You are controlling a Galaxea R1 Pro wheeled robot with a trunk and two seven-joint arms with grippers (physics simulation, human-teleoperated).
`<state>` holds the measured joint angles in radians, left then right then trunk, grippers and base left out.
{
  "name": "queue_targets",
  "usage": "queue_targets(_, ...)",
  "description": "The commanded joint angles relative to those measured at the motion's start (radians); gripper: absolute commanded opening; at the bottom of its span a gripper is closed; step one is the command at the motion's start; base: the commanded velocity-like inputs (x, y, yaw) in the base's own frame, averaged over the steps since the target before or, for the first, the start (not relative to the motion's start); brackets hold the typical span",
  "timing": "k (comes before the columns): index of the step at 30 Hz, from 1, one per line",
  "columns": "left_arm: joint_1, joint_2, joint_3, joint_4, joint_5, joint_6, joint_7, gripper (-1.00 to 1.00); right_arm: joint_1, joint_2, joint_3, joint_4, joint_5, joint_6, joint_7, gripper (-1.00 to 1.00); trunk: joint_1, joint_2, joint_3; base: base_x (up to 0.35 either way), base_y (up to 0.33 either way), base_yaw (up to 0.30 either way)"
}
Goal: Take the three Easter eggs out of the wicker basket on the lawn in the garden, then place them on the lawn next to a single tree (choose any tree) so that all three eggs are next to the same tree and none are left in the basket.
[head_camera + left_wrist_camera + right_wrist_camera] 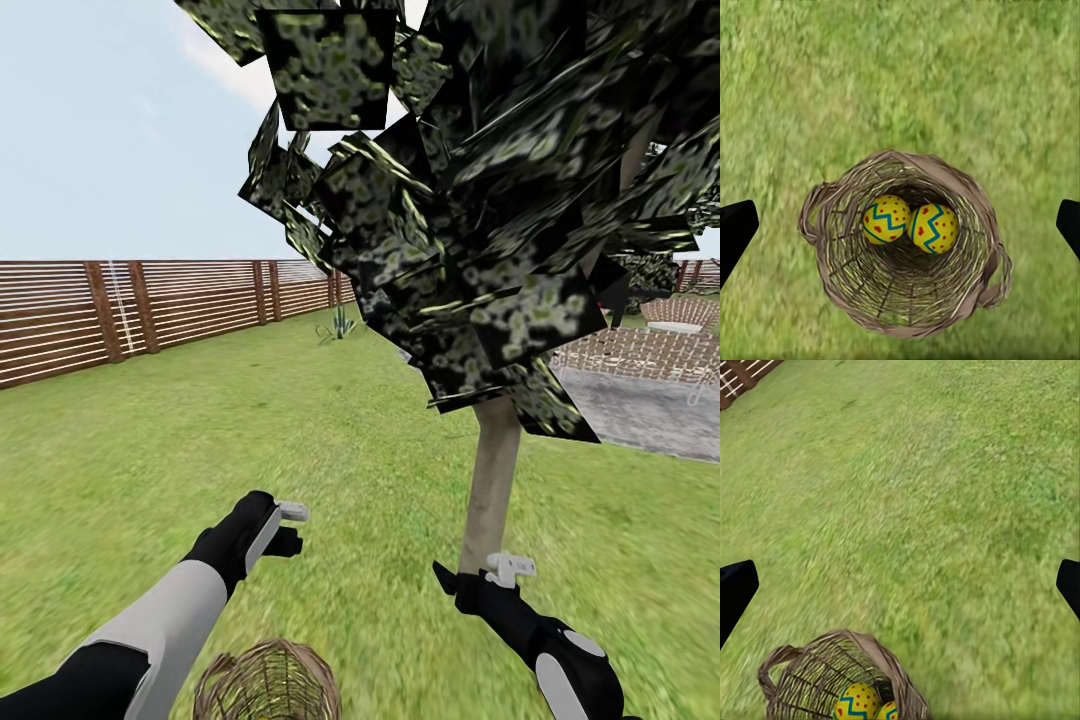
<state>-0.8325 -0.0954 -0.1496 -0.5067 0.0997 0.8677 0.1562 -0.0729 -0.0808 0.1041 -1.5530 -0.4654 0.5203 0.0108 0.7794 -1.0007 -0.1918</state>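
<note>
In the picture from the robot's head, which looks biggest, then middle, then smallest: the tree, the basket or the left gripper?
1. The tree looks by far the biggest.
2. The wicker basket, cut off by the picture's edge.
3. The left gripper.

The basket and gripper sit nearer the camera than the tree, so this is only how they look.

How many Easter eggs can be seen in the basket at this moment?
2. One egg and a second egg lie touching, side by side at the bottom of the wicker basket. A third could be hidden.
</note>
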Motion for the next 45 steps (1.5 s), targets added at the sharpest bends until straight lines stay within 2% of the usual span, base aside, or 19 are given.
queue_targets(1, -0.001, 0.001, -0.005, -0.001, 0.011, 0.004, 0.008, 1.00, -0.001, -0.001, 0.000, -0.001, -0.001, 0.004, 0.001, 1.00, 0.004, -0.008, -0.005, 0.000, 0.000, 0.000)
queue_targets(15, -0.001, 0.002, -0.004, -0.001, 0.011, 0.007, 0.006, 1.00, -0.001, -0.002, 0.001, -0.001, -0.002, 0.005, 0.002, 1.00, 0.058, -0.106, -0.049, 0.000, 0.000, 0.000)
queue_targets(25, -0.002, 0.016, -0.004, -0.002, 0.007, 0.004, 0.021, 1.00, -0.001, -0.002, 0.003, -0.001, 0.000, 0.006, 0.001, 1.00, 0.096, -0.176, -0.080, 0.000, 0.000, 0.000)
queue_targets(45, -0.002, 0.019, -0.002, -0.001, 0.012, 0.004, 0.006, 1.00, -0.001, -0.005, 0.001, -0.001, 0.000, 0.004, 0.003, 1.00, 0.173, -0.316, -0.143, 0.000, 0.000, 0.000)
